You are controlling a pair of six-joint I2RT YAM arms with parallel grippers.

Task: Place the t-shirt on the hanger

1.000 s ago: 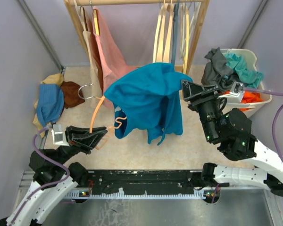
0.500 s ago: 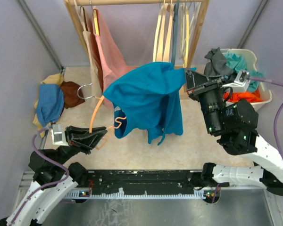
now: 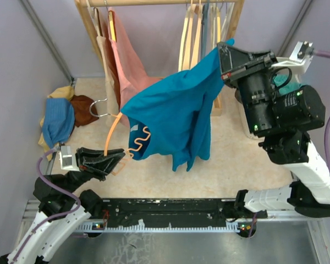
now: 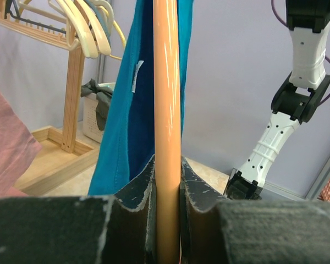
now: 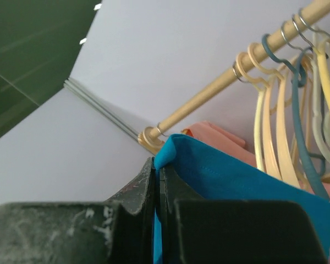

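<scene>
Top view: your left fingers [image 3: 113, 157] clamped the near end of the hanger [image 3: 112, 131], its long axis running away from the arm bases. Its wavy bar showed at the neck of the t-shirt [image 3: 173, 115], which stretched up-right, clear of the bench [image 3: 236, 159], to your right fingers [image 3: 225, 59], pinching one corner high. Left wrist: fingers [image 4: 140, 187] closed on the orange arm, teal cloth just behind. Right wrist: fingers [image 5: 140, 184] gripped a plain, soft teal hem.
</scene>
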